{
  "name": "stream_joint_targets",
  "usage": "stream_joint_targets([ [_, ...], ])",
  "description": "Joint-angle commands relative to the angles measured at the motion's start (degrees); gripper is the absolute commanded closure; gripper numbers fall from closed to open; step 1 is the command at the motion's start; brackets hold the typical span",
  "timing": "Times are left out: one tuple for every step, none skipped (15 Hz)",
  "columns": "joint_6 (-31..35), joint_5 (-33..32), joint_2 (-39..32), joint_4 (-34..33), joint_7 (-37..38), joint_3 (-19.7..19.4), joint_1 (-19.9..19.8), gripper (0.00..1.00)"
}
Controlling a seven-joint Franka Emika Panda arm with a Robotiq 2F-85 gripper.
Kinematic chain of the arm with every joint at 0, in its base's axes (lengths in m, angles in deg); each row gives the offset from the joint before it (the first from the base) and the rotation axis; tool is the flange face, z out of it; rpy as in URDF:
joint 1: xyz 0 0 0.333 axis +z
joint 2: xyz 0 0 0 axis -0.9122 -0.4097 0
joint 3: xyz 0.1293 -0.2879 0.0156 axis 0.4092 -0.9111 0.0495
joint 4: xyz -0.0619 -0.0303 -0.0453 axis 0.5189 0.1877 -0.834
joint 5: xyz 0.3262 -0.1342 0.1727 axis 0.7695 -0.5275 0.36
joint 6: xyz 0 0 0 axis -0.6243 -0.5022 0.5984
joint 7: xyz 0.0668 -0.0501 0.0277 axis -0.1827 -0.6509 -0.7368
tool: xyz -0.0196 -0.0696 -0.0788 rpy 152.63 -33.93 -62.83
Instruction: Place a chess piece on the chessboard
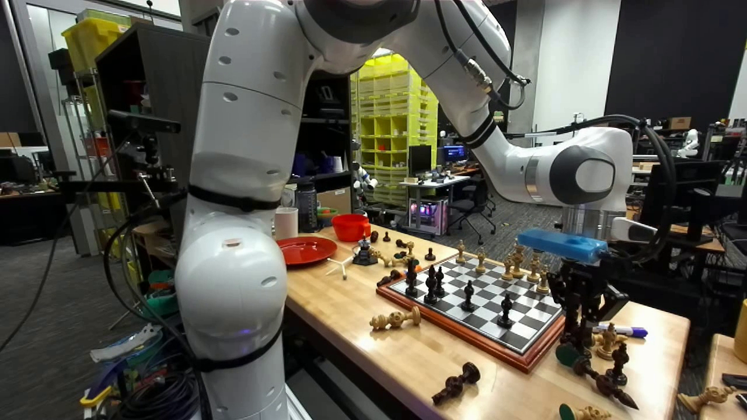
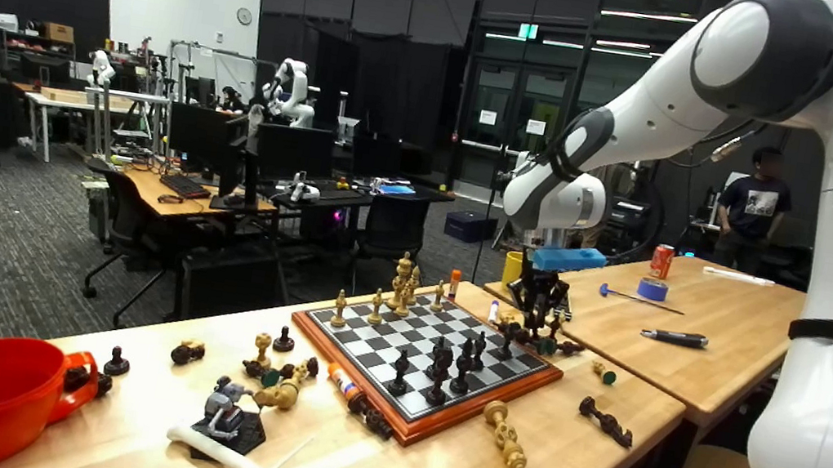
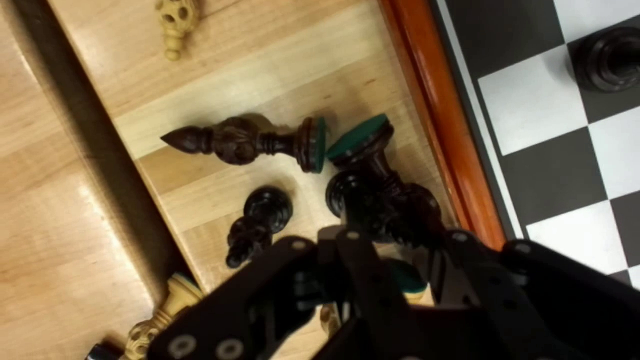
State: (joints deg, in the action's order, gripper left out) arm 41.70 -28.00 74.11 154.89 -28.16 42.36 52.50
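The chessboard (image 1: 467,335), with its reddish-brown border, lies on the table in both exterior views (image 2: 472,412); its edge is at right in the wrist view (image 3: 450,125). Several light (image 2: 400,285) and dark pieces (image 2: 463,366) stand on it. My gripper (image 1: 575,341) points down beside the board, low among loose pieces, also in an exterior view (image 2: 534,332). In the wrist view its fingertips (image 3: 382,220) are dark against a lying dark piece with a green base (image 3: 360,139); whether they grip anything is unclear. A dark piece (image 3: 244,142) lies nearby and another stands (image 3: 267,207).
Other loose pieces lie around the board, including a light one (image 1: 395,318) and a dark one (image 1: 458,383) in front. A purple-capped marker (image 1: 627,331) lies behind my gripper. A red bowl (image 1: 350,227), a red plate (image 1: 306,251) and a small dark figure (image 1: 365,254) stand farther along.
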Motion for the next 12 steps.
stream_joint_targets([
  [-0.5, -1.4, 3.9, 2.4, 1.1, 0.2, 0.5, 0.94],
  [-0.6, -1.4, 4.7, 2.7, 0.8, 0.3, 0.6, 0.94],
  [-0.7, -1.4, 5.8, 3.1, 0.6, 0.4, 0.7, 0.94],
  [-0.8, -1.4, 6.7, 3.5, 0.4, 0.5, 0.9, 0.94],
  [-0.7, -1.2, 7.9, 4.1, 0.1, 0.7, 1.0, 0.94],
  [-0.9, -0.8, 9.0, 4.6, -0.2, 0.9, 1.0, 0.94],
  [-1.0, -0.2, 10.1, 5.1, -0.7, 1.2, 1.1, 0.94],
  [-1.1, 0.2, 11.0, 5.7, -0.9, 1.4, 1.1, 0.94],
  [-1.5, 0.9, 11.9, 6.3, -1.4, 1.7, 1.1, 0.94],
  [-1.8, 1.9, 12.7, 6.8, -2.0, 1.9, 1.1, 0.94],
  [-2.3, 2.6, 13.3, 7.4, -2.4, 2.1, 1.1, 0.94],
  [-3.1, 3.5, 13.9, 7.8, -3.0, 2.2, 1.1, 0.94],
])
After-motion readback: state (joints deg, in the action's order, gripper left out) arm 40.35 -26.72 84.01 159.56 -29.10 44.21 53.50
